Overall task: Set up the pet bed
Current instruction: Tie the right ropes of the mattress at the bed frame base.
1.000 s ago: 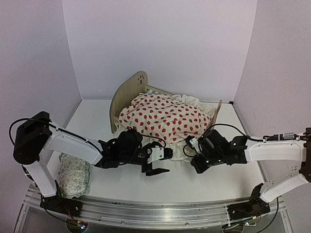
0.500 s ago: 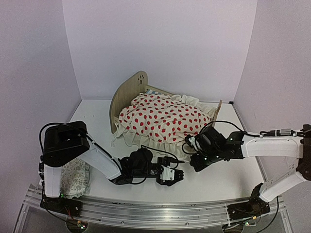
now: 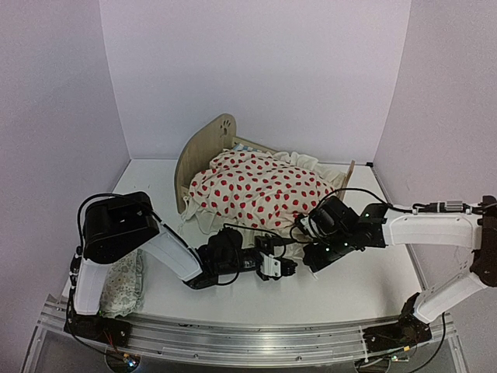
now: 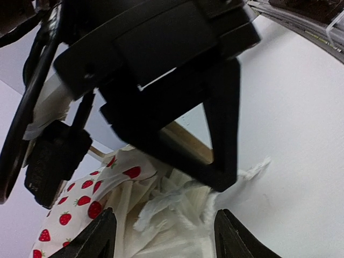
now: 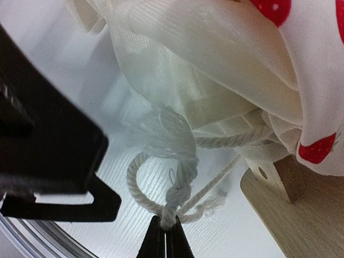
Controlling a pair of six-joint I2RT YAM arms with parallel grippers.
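Observation:
The pet bed stands at the back with its paw-print headboard on the left. Most of its frame is hidden under the red-dotted blanket, whose cream ruffle spills onto the table in front. My right gripper is shut on a knotted white cord at the ruffle's edge, beside the wooden footboard. My left gripper is open just left of it, low over the table, with the cream ruffle lying between its fingers. In the top view both grippers, left and right, nearly meet.
A small pale patterned pillow lies at the near left beside the left arm's base. The metal rail runs along the table's front edge. Lilac walls close off the back and both sides.
My left arm has folded in and swung its gripper rightward along the table to the ruffle, its jaws narrowing somewhat. My right gripper has stayed in place, still shut.

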